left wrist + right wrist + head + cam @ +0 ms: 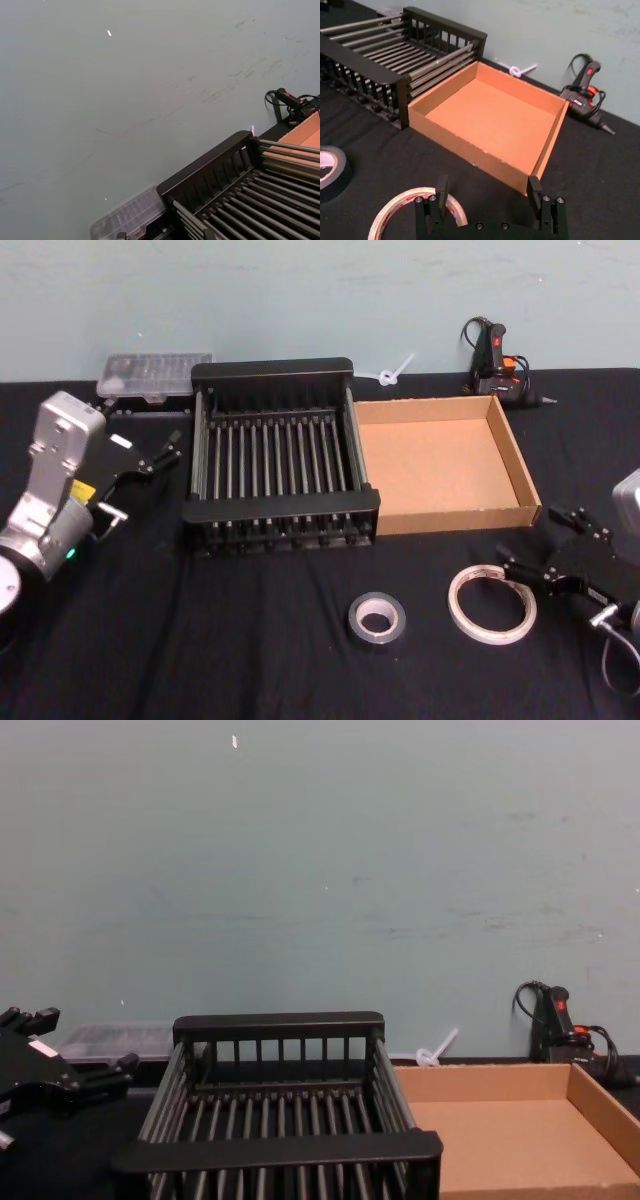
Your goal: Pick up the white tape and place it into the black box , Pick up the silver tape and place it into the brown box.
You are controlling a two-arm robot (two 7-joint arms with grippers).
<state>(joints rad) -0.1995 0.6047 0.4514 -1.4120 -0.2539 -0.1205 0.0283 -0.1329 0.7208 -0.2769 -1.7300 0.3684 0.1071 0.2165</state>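
I'm seeing nothing placed so far: the black box and the brown box are both sitting empty, side by side and touching, at the far middle of the table. Both rolls are lying flat on the black cloth in front of them. The white tape is resting near the brown box's front wall, and the silver tape is lying just to its left, apart from it. So both picks and both drops are waiting.

My right gripper is hovering low, just beside the white tape, with its fingers spread wide and holding nothing. My left gripper is idling left of the black box, also spread and not gripping anything.

Behind the boxes I'm noting a glue gun, a clear case and a white twist of cord, all out of the way. The black box's tall rim is what I'm judging the white tape must clear.
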